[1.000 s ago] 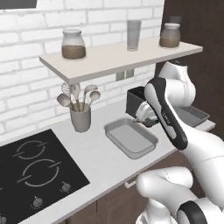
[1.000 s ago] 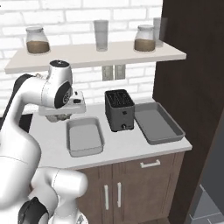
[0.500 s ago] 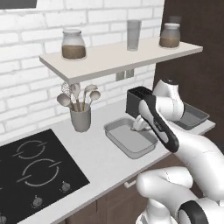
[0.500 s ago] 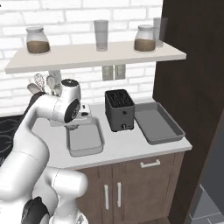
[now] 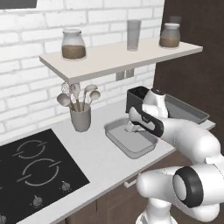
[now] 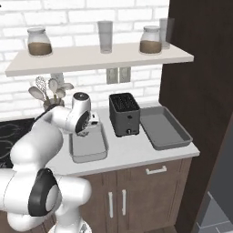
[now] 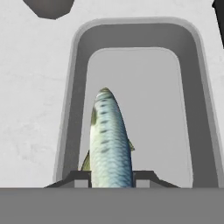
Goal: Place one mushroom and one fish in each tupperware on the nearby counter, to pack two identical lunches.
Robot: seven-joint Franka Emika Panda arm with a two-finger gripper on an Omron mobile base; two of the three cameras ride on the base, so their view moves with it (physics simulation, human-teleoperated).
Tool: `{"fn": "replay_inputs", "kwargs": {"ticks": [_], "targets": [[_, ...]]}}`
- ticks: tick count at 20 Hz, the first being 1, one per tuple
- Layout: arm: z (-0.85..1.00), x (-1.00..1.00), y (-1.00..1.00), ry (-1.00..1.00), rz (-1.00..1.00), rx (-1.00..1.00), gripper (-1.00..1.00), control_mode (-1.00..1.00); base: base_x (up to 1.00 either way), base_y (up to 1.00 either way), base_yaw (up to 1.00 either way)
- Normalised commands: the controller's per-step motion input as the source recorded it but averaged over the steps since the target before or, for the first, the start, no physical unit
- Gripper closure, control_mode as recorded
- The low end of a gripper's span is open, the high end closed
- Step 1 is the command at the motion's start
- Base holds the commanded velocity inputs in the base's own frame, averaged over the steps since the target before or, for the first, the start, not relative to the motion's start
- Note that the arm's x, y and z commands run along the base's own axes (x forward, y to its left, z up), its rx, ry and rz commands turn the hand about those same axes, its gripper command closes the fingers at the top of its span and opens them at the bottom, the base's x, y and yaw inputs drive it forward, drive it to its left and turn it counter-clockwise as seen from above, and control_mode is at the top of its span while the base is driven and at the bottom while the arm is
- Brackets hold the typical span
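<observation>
- Fish (image 7: 109, 140) is pinched between the two fingers of the gripper (image 7: 111, 177), which are pressed on its sides, and it hangs right over the near tupperware (image 7: 78, 65).
- From the left base view, the gripper (image 5: 132, 127) sits low inside that tray (image 5: 114, 136), which lies on the counter (image 5: 94, 157) beside the black toaster (image 6: 124, 113).
- No mushroom is in this tray that I can see (its floor looks bare).
- What could go wrong: the fish is long and slippery-looking, so if the fingers let go while it is tilted, it might tip over the rim and land on the counter.
- It hangs near one short end of the tray, so a drop there could leave its tip leaning on the wall.
- Lifting away too fast could drag the fish along if it sticks to a finger.
- Counting: one fish in view, two grey trays, the second tupperware (image 6: 164, 129) on the other side of the toaster.
- On the shelf (image 6: 91, 59) I count two jars and two glasses, and a cup of spoons (image 5: 81, 118) stands by the wall.
</observation>
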Motion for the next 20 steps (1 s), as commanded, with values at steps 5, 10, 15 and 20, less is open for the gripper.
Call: {"fn": "replay_inputs", "kwargs": {"ticks": [5, 10, 15, 20], "targets": [[-0.55, 0.49, 0.10, 0.00, 0.00, 0.00, 1.00, -1.00, 0.00, 0.00, 0.00], [-0.60, 0.28, 0.04, -0.07, 0.00, 0.00, 1.00, -1.00, 0.00, 0.00, 0.00], [-0.33, 0.39, 0.02, -0.07, 0.00, 0.00, 1.00, -1.00, 0.00, 0.00, 0.00], [-0.03, 0.75, 0.07, -0.01, 0.00, 0.00, -1.00, -1.00, 0.00, 0.00, 0.00]]}}
